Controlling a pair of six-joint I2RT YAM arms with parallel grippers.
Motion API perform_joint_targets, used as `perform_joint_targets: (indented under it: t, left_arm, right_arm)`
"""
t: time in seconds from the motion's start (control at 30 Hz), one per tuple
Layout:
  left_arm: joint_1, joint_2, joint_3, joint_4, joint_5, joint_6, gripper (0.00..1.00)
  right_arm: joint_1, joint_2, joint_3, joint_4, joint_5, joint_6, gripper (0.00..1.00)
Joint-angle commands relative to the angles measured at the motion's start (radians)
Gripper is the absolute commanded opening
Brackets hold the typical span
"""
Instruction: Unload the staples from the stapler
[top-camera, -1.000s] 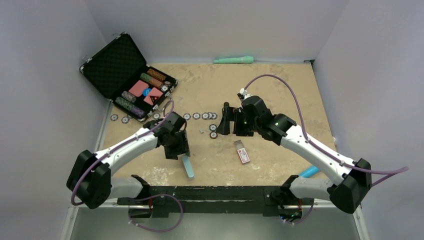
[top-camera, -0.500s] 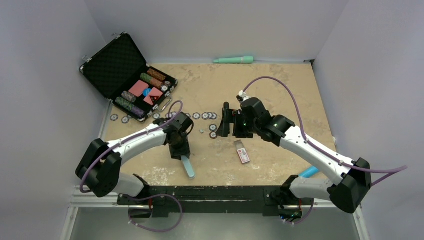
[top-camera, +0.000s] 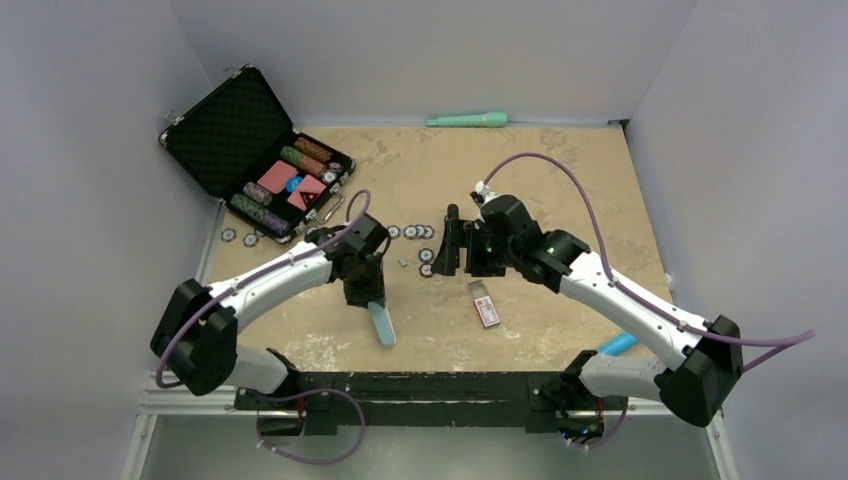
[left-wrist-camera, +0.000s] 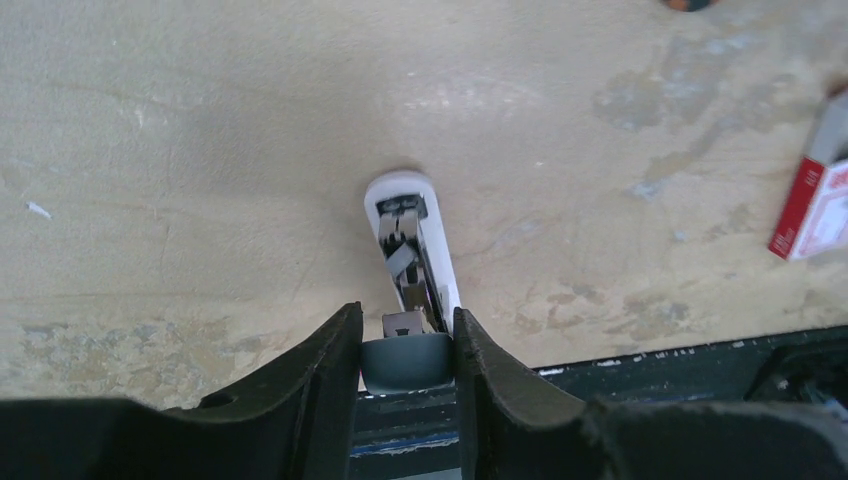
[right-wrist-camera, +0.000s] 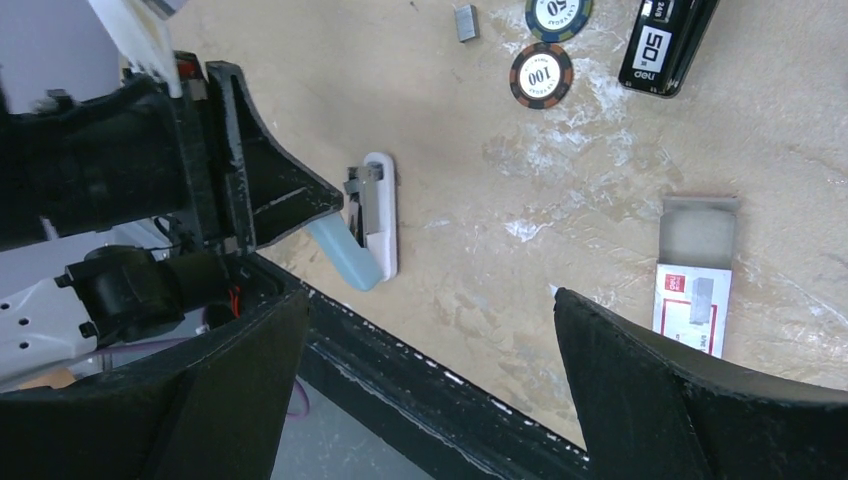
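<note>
The black stapler (right-wrist-camera: 665, 45) lies flat at the top of the right wrist view, beside two poker chips (right-wrist-camera: 541, 75). A tiny grey staples strip (right-wrist-camera: 464, 22) lies left of the chips and also shows in the top view (top-camera: 402, 263). My right gripper (right-wrist-camera: 430, 300) is wide open and empty, and hovers over the stapler's spot in the top view (top-camera: 462, 245). My left gripper (top-camera: 368, 300) is shut on the end of a pale teal bar (top-camera: 382, 326) with a white base and metal parts (left-wrist-camera: 410, 250). In the left wrist view the gripper (left-wrist-camera: 405, 330) pinches the bar's grey-teal end.
A red-and-white box (top-camera: 486, 305) lies open between the arms. An open black chip case (top-camera: 255, 150) sits far left. A row of chips (top-camera: 410, 232) crosses the middle. A teal marker (top-camera: 467, 120) lies at the far wall. The black rail (top-camera: 420, 385) bounds the near edge.
My left gripper has moved right and slightly away from the near edge, taking the teal bar with it. The right arm has barely moved.
</note>
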Motion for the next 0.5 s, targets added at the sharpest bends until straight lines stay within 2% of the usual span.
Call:
perform_joint_targets:
  t: [0.0,0.23,0.4,0.47]
  left_arm:
    - [-0.007,-0.117,0.09,0.062,0.068,0.175,0.0]
    - [-0.001,-0.109,0.27,-0.037,0.125,0.328,0.0]
    - [0.008,-0.132,0.377,-0.1,0.016,0.399,0.0]
    - [0.03,-0.148,0.438,-0.131,0.036,0.432,0.0]
  right_arm:
    - [0.004,0.006,0.063,0.034,-0.029,-0.029,0.97]
    - [0.002,0.066,0.153,0.029,-0.02,-0.058,0.98]
    - [0.001,0.101,0.212,0.039,-0.001,-0.062,0.99]
    - [0.0,0.086,0.21,0.083,-0.004,-0.062,0.99]
